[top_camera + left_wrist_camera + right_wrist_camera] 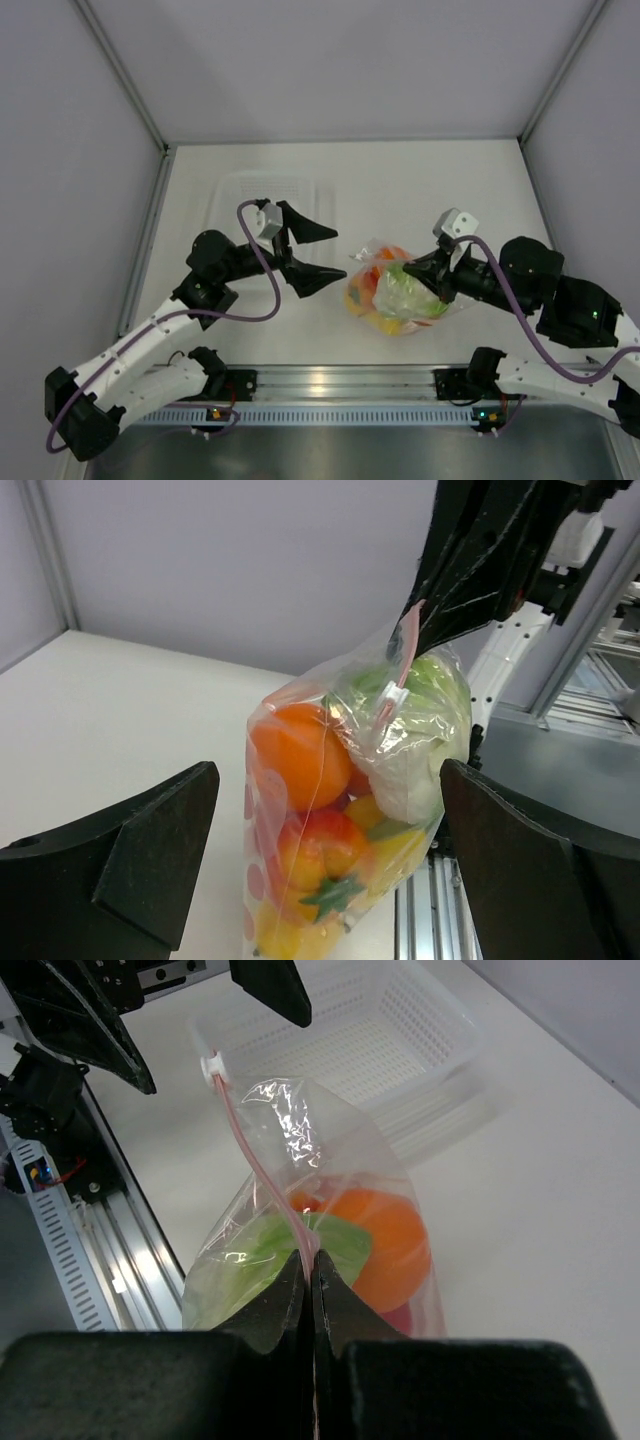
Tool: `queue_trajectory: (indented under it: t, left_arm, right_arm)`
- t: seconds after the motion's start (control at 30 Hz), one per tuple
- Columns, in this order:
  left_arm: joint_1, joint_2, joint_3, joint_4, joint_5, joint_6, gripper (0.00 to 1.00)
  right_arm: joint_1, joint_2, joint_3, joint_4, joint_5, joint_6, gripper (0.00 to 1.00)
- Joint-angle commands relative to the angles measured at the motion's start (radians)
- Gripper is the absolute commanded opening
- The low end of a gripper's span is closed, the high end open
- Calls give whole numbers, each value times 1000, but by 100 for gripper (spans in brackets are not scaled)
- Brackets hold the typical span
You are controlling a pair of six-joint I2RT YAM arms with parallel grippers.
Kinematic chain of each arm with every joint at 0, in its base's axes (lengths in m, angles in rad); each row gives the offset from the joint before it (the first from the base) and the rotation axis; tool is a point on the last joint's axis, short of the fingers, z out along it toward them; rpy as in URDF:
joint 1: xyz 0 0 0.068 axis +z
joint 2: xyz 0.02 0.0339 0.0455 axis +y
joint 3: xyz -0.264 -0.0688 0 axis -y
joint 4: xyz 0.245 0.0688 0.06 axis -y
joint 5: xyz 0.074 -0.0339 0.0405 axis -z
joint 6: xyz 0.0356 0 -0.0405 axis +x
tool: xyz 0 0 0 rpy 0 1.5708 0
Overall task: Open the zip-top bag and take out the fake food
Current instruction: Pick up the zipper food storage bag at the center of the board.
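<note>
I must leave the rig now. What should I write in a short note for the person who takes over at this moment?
Left gripper: open, holding nothing, pointed at the bag from its left side.
Right gripper: shut on the pink zip strip, holding the bag upright.
Bag: near the front middle of the table, with the fake food all inside. The white basket sits farther back on the left.
Done: the bag is gripped at its top.
Left: the zip looks shut, so open it, then take the food out.
</note>
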Motion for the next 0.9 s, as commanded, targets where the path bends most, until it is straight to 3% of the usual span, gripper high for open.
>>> queue_trajectory:
  t: [0.0, 0.23, 0.53, 0.87]
  left_arm:
    - [1, 27, 7, 232, 128, -91, 98]
    - [-16, 80, 21, 360, 146, -169, 95]
    - [-85, 101, 34, 360, 107, -146, 70]
    - [-134, 135, 58, 374, 68, -166, 67]
  right_arm:
    - [-11, -29, 49, 124, -49, 18, 0]
    - [-13, -39, 71, 168, -94, 64, 0]
    - [-11, -43, 62, 217, -129, 98, 0]
    - [-13, -38, 40, 266, -180, 117, 0]
